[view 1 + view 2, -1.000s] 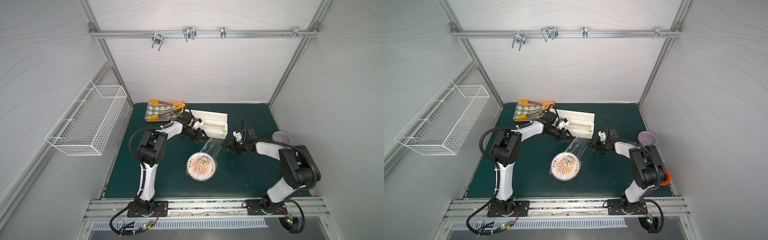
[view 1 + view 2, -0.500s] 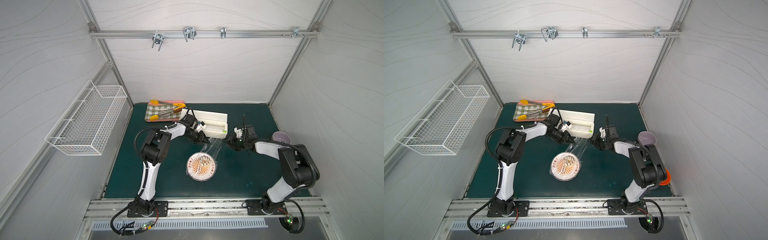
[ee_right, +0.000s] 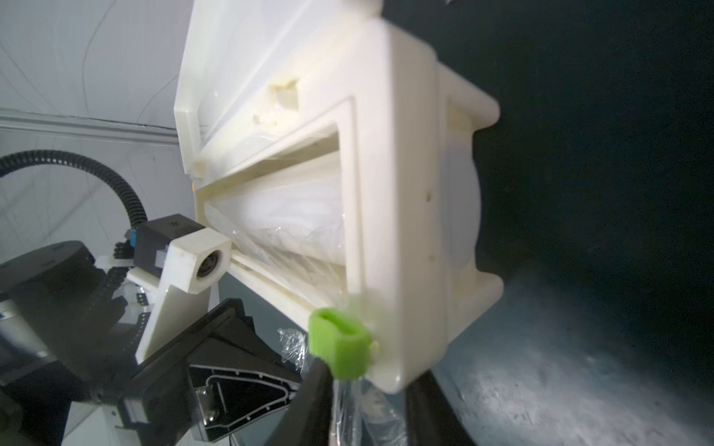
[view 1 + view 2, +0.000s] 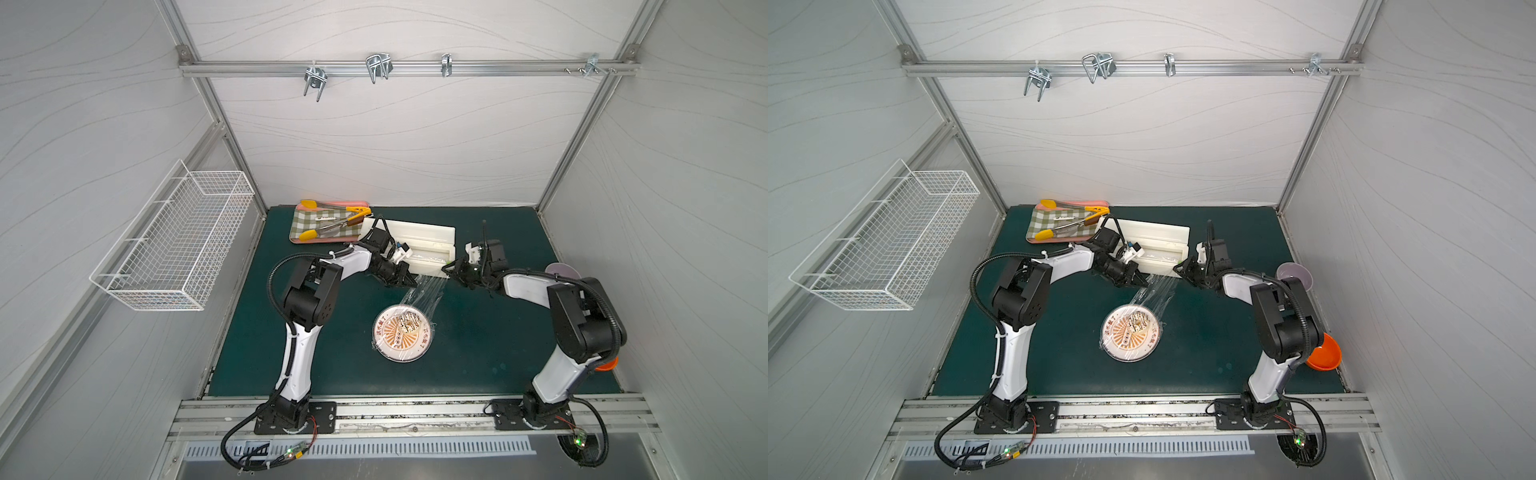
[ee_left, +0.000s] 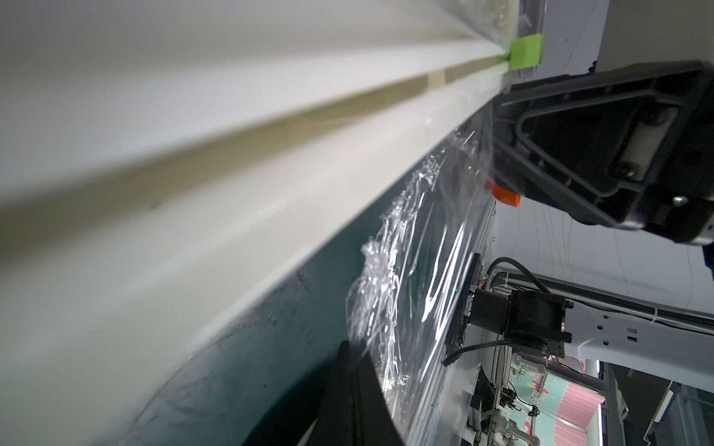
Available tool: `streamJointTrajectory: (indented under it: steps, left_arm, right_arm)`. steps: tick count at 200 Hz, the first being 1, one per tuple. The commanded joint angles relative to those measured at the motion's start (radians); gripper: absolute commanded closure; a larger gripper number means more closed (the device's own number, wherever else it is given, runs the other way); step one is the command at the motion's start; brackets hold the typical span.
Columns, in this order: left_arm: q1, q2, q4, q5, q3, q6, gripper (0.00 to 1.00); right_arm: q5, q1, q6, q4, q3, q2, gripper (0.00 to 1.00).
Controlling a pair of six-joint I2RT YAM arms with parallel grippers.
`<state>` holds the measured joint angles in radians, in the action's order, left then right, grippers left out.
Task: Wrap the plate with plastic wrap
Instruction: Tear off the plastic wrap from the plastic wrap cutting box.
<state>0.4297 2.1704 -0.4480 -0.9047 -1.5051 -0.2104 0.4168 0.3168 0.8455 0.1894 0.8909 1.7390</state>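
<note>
Stretching from the cream dispenser box (image 4: 419, 243) down to the plate (image 4: 401, 358), the plastic wrap (image 4: 424, 293) shows in both top views as a glossy band across the green mat (image 4: 332, 353). Its long axis runs from the box toward the robot's bases, and its near end is draped over the plate. The left gripper (image 4: 409, 279) and right gripper (image 4: 451, 272) sit at the band's two far corners, just in front of the box, tips facing each other. The plate lies apart from both hands on the base side, somewhat nearer the left arm.

From the left wrist, that gripper's fingers (image 5: 349, 386) are pressed together, apparently on the film's crinkled side edge, and the sheet (image 5: 405, 289) runs on alongside the box's front lip.

From the right wrist, the right gripper's jaws stand apart with a fold of film (image 3: 347, 409) between them, just below the green cutter tab (image 3: 340, 349) at the box's end; no grip shows there yet.

Any pull toward the plate would likely need the right side to close first, or the band will skew leftward.
</note>
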Motion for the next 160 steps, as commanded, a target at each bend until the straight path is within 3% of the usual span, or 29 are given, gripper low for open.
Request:
streamJointTrajectory:
  steps: [1,20,52,97,160]
  left_arm:
    - [-0.013,-0.029,-0.029,0.018,-0.014,0.038,1.0]
    - [-0.026,-0.05,-0.034,0.04,-0.01,0.037,1.0]
    - [-0.039,-0.081,-0.064,0.1,-0.004,0.06,1.0]
    - [-0.081,-0.118,-0.075,0.169,0.026,0.071,1.0]
    - [-0.116,-0.106,-0.16,0.315,0.045,0.13,1.0]
  right_arm:
    - [-0.072,0.017,0.043,0.021,-0.01,0.05,0.81]
    - [-0.1,0.02,0.045,-0.009,-0.018,0.064,0.92]
    - [-0.131,0.023,0.051,-0.139,0.016,0.109,1.0]
    - [-0.188,0.067,0.023,-0.284,0.07,0.186,1.0]
    - [-0.3,0.153,-0.112,-0.438,0.134,0.162,0.97]
